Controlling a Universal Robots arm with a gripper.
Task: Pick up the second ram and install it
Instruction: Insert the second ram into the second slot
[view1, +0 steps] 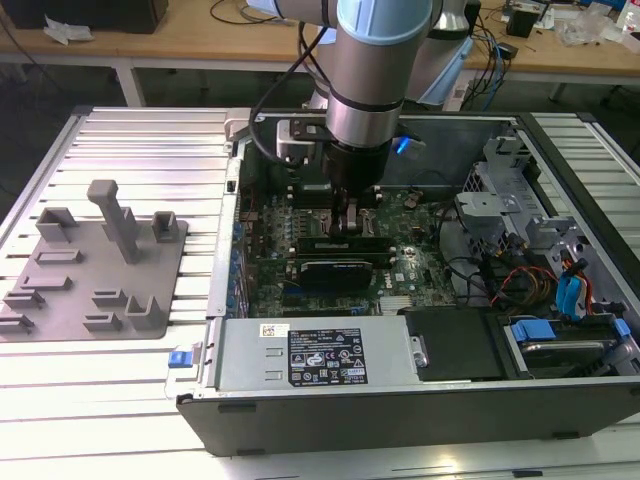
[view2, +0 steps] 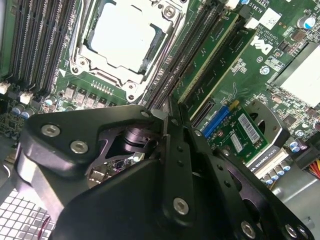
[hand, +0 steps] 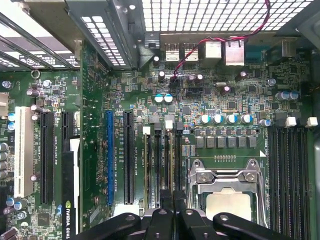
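Hand (view1: 352, 222) is reaching into the case (view1: 560, 420) at centre frame, fingers pressed together on the ram (view2: 171, 111), which is standing edge-on in a motherboard (hand: 225, 100) slot beside the processor socket (view2: 122, 37).

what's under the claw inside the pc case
In the exterior view the claw is down inside the open computer case, over the motherboard. The first wrist view shows memory slots running beneath it beside the processor socket. The claw's body covers whatever sits directly below.
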